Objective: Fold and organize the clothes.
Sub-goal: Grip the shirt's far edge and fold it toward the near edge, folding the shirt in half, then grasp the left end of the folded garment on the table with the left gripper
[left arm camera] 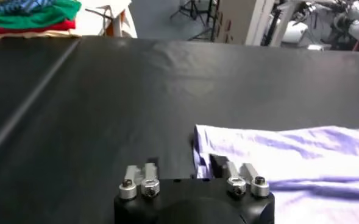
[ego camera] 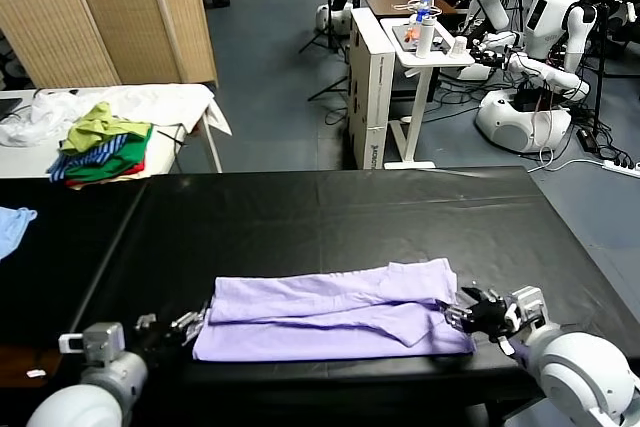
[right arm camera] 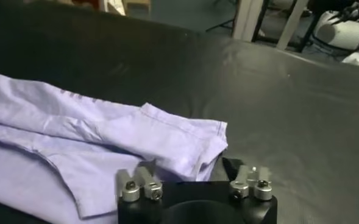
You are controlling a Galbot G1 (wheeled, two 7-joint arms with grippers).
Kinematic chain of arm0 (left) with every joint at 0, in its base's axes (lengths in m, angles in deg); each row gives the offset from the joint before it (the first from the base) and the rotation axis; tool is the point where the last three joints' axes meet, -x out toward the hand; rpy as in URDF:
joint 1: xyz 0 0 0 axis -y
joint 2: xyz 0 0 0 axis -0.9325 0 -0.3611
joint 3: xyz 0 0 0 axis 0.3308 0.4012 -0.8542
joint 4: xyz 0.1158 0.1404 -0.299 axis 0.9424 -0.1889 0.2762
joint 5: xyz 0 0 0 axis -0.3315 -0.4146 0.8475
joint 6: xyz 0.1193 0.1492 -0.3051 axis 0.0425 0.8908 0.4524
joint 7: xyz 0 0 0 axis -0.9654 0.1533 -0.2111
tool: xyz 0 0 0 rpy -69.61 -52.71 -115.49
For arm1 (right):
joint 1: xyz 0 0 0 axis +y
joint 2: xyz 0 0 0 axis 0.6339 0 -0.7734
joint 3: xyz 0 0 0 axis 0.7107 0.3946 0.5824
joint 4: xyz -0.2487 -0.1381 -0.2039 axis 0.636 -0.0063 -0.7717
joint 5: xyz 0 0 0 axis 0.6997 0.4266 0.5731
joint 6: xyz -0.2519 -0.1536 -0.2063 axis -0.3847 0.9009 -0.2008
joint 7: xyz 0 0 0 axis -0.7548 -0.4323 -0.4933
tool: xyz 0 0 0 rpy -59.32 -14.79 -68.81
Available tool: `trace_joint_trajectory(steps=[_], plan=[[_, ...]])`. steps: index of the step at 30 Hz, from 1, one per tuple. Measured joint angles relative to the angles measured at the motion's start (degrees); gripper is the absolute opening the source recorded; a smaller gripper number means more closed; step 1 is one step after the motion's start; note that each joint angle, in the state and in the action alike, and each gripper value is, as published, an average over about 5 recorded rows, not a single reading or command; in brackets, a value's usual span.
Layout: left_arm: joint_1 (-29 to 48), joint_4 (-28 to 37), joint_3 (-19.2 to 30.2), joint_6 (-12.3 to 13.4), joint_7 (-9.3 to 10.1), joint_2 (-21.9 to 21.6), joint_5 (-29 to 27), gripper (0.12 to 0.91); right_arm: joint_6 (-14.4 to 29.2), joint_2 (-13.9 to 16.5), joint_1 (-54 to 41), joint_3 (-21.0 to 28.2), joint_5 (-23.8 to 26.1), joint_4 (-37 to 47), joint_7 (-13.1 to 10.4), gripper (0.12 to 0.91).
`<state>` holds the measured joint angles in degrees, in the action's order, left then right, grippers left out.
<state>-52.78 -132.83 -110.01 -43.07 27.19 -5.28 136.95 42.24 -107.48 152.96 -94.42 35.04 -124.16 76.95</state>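
Note:
The clothes, one pale lavender T-shirt point(ego camera: 330, 312), lie folded into a long band near the front edge of the black table point(ego camera: 330, 212). My left gripper point(ego camera: 190, 325) sits at the shirt's left end and my right gripper point(ego camera: 462, 315) at its right end. In the left wrist view the left gripper point(left arm camera: 188, 173) is open, with the shirt's corner point(left arm camera: 203, 152) lying loose just ahead of one finger point(left arm camera: 228, 167). In the right wrist view the right gripper point(right arm camera: 191, 173) is open too. The shirt's point(right arm camera: 106, 140) hemmed corner rests between its spread fingers point(right arm camera: 144, 176), unpinched.
A pile of green, yellow-green and striped garments point(ego camera: 100, 145) sits on a white table point(ego camera: 185, 102) at the back left. A light blue cloth point(ego camera: 12, 227) hangs at the left edge. A white desk stand point(ego camera: 410, 57) and other robots point(ego camera: 545, 42) stand behind the black table.

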Motion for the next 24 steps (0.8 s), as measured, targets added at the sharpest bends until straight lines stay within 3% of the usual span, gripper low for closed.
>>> trace_joint_trajectory(steps=[6,16,24], plan=[[4.2,2.8,2.6,0.9,-0.25,1.7,0.9,0.907,0.4,-4.4,-5.4,2.2,3.0,4.7,-0.3,0.907],[9.4,8.3,5.6,1.0,-0.95,3.3,0.8,0.907,4.7,-10.3,-13.5,9.1,5.0,12.9,-1.4,0.901],[10.6,10.9,6.3,1.3,-2.1,3.9,0.6,0.907,5.5,-13.4,-16.7,11.6,6.3,17.7,-2.5,0.8]])
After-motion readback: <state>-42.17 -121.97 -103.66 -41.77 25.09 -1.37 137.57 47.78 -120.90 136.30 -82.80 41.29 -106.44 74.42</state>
